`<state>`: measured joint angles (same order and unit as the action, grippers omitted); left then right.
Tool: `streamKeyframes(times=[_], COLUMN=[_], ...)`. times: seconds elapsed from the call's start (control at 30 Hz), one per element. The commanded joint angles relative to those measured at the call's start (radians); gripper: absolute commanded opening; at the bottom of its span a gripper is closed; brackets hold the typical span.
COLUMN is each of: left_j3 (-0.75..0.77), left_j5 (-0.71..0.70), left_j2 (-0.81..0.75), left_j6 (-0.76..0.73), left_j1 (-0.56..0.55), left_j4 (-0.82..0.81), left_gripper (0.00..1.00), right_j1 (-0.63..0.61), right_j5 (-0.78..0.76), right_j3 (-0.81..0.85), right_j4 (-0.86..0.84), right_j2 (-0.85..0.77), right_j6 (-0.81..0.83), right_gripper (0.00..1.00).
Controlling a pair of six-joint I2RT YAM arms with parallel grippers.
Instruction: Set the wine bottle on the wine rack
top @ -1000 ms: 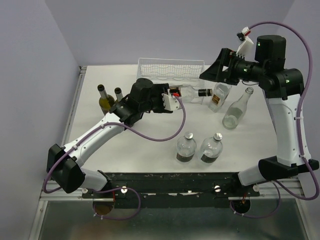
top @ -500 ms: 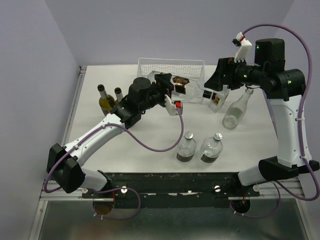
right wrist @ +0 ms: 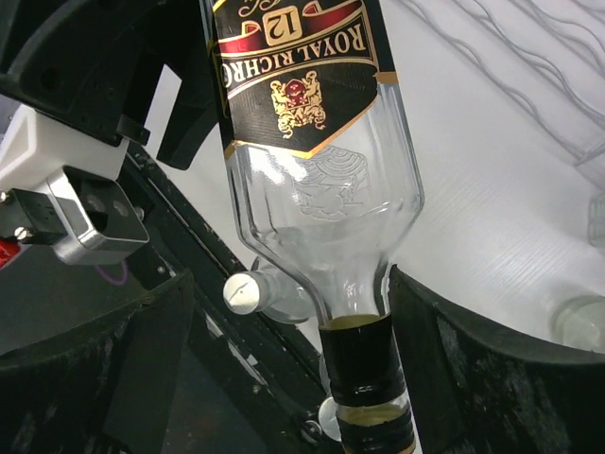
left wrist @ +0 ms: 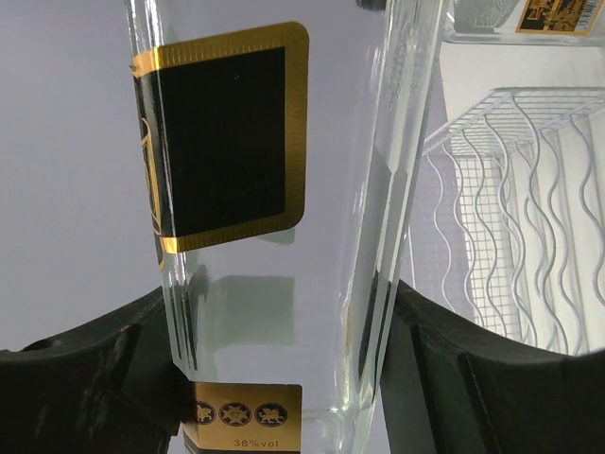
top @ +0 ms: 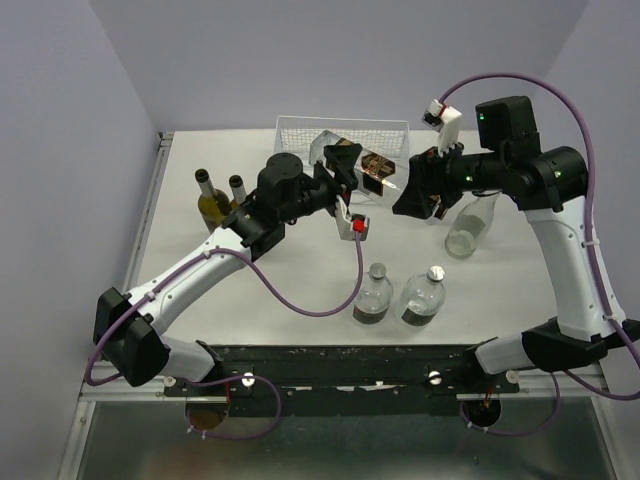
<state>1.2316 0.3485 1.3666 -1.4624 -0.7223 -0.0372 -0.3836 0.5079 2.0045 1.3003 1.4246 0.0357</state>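
Left claw [left wrist: 284, 355] clamps wine bottle [left wrist: 321, 142], sticker "38%vol"; right claw [right wrist: 288, 312] spread loose around neck [right wrist: 364, 378], label "ROYAL", "12".

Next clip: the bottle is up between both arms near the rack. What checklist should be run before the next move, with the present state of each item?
1. Left gripper shut on the bottle body: ok.
2. Right gripper gripping the neck: not ok; its jaws stand either side of the neck, apart from it.
3. Bottle resting on the rack: not ok; it is held in the air.
4. Rack free for it: ok in the part the left wrist view shows.
5. Clearance to the tall clear bottle by the right arm: cannot tell.
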Motion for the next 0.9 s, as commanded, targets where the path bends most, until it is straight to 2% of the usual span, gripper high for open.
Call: streamKeyframes(times=[0.0, 0.13, 0.37, 0.47, 0.5, 0.57, 0.67, 0.83, 0.87], left_j3=[0.085, 0.083, 0.083, 0.082, 0.08, 0.077, 0.074, 0.063, 0.06], left_j5=[0.05, 0.043, 0.041, 0.035, 0.035, 0.033, 0.03, 0.027, 0.026], left_j2=[-0.049, -0.049, -0.043, -0.04, -0.038, -0.038, -0.035, -0.043, -0.044], left_j6=[-0.012, 0.002, 0.04, 0.045, 0.045, 0.054, 0.096, 0.112, 0.112], left_j1=[-0.005, -0.005, -0.005, -0.005, -0.003, -0.003, 0.0, 0.001, 0.001], left_j4=[-0.173, -0.165, -0.185, -0.184, -0.184, -0.188, -0.216, -0.253, -0.262], left_gripper=[0.0, 0.0, 0.0, 0.0, 0.0, 0.0, 0.0, 0.01, 0.08], right_j1=[-0.041, -0.092, -0.155, -0.167, -0.169, -0.172, -0.172, -0.175, -0.173], right_j5=[-0.028, -0.037, -0.18, -0.181, -0.183, -0.183, -0.218, -0.246, -0.252], right_j3=[-0.01, -0.007, -0.003, -0.019, -0.024, -0.03, -0.017, 0.036, 0.04], right_j4=[0.057, 0.073, 0.093, 0.076, 0.07, 0.056, 0.04, 0.008, 0.002], right_j2=[0.014, 0.045, 0.089, 0.086, 0.085, 0.083, 0.083, 0.088, 0.089], right_j6=[0.026, 0.024, -0.008, -0.019, -0.026, -0.033, -0.092, -0.112, -0.117], right_gripper=[0.88, 0.8, 0.72, 0.6, 0.52, 0.34, 0.01, 0.01, 0.01])
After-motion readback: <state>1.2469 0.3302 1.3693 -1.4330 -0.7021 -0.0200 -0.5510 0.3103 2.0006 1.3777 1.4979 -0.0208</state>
